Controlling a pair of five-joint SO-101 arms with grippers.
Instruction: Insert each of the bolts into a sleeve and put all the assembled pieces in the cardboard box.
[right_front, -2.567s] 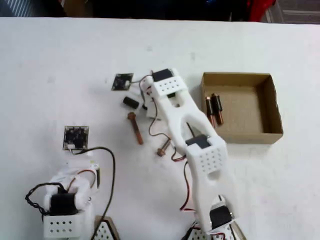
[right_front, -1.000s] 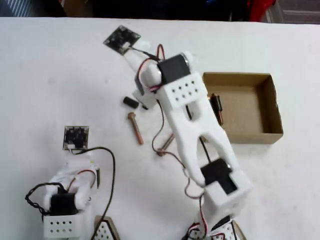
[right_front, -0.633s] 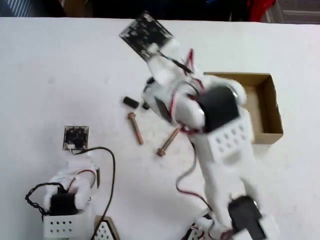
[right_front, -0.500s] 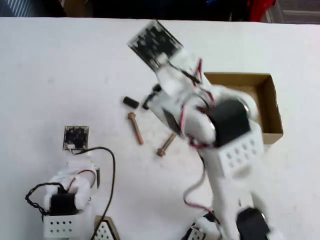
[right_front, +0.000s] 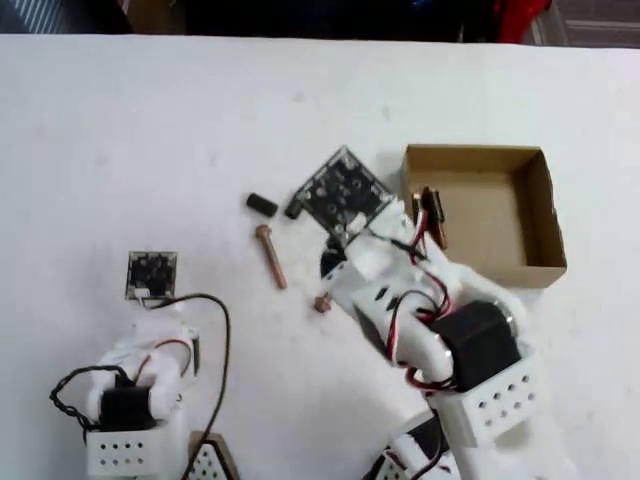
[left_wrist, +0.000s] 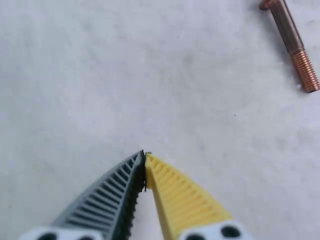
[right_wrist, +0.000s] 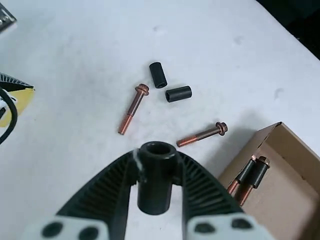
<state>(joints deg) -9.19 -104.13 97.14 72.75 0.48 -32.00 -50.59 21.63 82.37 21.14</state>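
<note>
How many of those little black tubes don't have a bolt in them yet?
3. One sleeve and a second sleeve lie close together on the table; a third sleeve is held in the right gripper. More could be hidden.

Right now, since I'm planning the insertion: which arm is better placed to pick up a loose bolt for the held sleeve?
Left. The right gripper is shut on a black sleeve, so it is occupied. The left gripper is shut on nothing, with a bolt lying loose ahead of it.

Left tool (left_wrist: 145, 159): pointing down, jaws pressing together.
Right tool (right_wrist: 156, 156): clamping a sleeve (right_wrist: 154, 187) between both jaws.
</note>
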